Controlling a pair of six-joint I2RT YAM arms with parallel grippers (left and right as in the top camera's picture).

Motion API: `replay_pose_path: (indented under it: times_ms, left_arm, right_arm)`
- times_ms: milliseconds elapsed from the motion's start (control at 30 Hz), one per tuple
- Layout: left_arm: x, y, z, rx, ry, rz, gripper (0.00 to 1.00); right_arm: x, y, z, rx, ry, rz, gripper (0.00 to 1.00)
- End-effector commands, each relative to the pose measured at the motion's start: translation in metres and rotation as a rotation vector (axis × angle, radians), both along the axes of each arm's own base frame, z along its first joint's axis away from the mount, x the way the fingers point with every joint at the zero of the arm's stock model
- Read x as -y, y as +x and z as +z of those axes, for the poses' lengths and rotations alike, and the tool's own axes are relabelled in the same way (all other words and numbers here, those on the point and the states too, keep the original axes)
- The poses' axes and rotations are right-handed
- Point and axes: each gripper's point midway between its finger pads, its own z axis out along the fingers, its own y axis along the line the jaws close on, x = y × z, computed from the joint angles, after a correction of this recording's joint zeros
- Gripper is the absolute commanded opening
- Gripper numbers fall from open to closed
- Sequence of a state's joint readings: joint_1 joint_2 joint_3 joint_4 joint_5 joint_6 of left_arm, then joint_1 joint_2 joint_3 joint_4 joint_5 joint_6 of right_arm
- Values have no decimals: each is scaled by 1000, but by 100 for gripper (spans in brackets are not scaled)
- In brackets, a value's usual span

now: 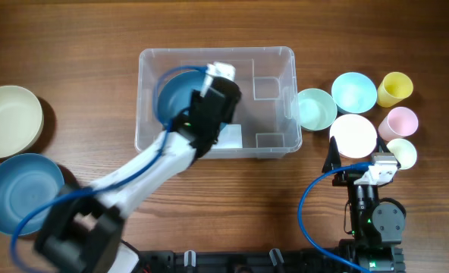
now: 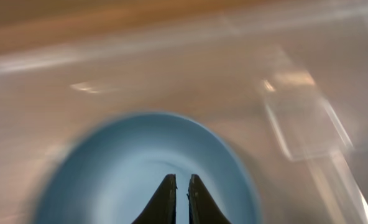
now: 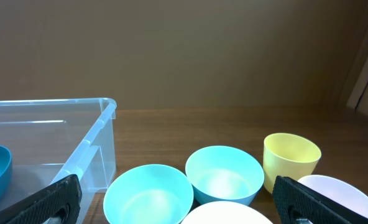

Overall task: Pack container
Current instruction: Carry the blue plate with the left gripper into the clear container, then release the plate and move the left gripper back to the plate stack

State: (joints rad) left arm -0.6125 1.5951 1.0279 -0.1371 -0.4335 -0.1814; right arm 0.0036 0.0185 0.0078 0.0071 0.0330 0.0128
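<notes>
One blue bowl (image 1: 175, 95) is seen inside the container (image 1: 266, 114) — left claw (image 2: 182, 179) nearly pressed together, right claw (image 3: 174, 182) spread wide.

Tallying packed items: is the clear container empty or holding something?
Holding something: a blue bowl is inside the container, at its left end; its right half looks bare.

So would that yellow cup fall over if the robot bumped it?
Probably, if nudged near the top: the yellow cup stands taller than the turquoise bowl beside it and tapers downward. Once on its side, its round wall would likely let it roll. It looks empty and plastic, so it is probably light and would slide easily on the wooden table.
</notes>
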Motion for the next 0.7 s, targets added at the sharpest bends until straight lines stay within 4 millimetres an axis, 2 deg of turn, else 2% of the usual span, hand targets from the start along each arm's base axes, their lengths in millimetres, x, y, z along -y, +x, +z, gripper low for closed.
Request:
replay_pose_path:
  times_ms: [0,67,133,200,267,333,500,600,667]
  left_arm:
    - [-86,1,78,158,-82,345,11]
    - [-126,-11,81,128,-117,470,12]
    - [-171,-27,78,89,-150,623,21]
    - [-221,-51,71,34,-175,796,21]
    - [-257,-72,62,-19,-198,924,26]
    - [-284,-89,50,-85,-240,1020,33]
    - [-332,-127,20,-232,-289,1215,52]
    - [-357,-145,6,-293,-281,1318,53]
    - [-365,-154,-3,-333,-273,1359,53]
  right_arm:
    - [-1,0,0,5,-10,10,100]
    - [-1,0,0,5,-10,10,100]
    - [-1,0,0,5,-10,10,100]
    - [-1,0,0,5,-10,10,100]
    - [-1,0,0,5,-10,10,100]
    - [-1,0,0,5,-10,10,100]
    - [-1,0,0,5,-10,10,100]
    - [-1,0,0,5,-10,10,100]
    - [-1,0,0,5,-10,10,100]
